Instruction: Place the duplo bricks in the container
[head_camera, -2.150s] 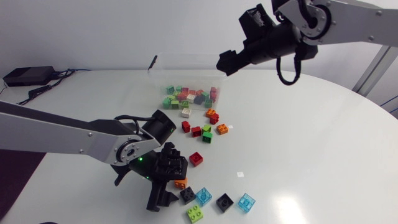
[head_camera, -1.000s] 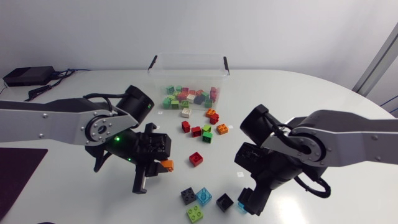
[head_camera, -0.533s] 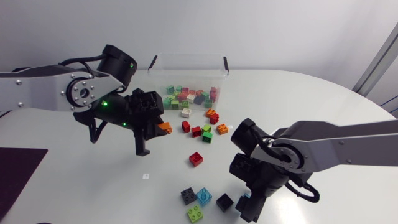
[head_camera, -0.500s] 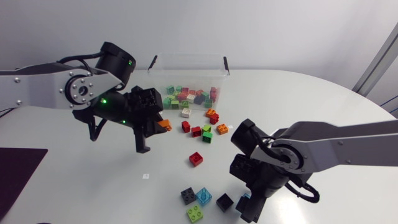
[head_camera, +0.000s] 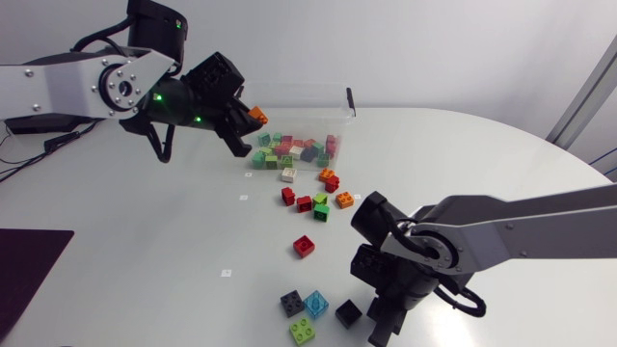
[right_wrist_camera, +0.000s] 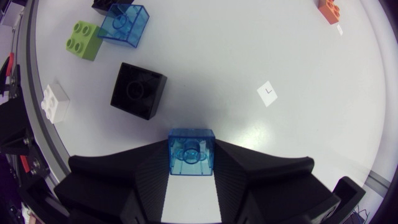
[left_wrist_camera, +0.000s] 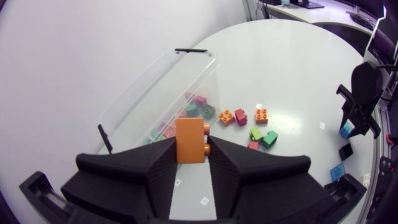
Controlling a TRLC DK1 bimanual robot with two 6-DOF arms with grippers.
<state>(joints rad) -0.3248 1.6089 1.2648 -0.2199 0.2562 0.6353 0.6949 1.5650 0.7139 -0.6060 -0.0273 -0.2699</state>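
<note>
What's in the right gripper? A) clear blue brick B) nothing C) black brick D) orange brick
A: in the right wrist view the right gripper has both fingers against a clear blue brick, one on each side. The black brick lies on the table ahead of it.

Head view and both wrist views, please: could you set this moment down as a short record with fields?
left end effector: shut on orange brick, raised close to the container
right end effector: shut on clear blue brick, low at the table
container: clear, open, many bricks inside
loose by right end effector: black brick, lime brick, second clear blue brick
loose mid-table: red brick
</note>
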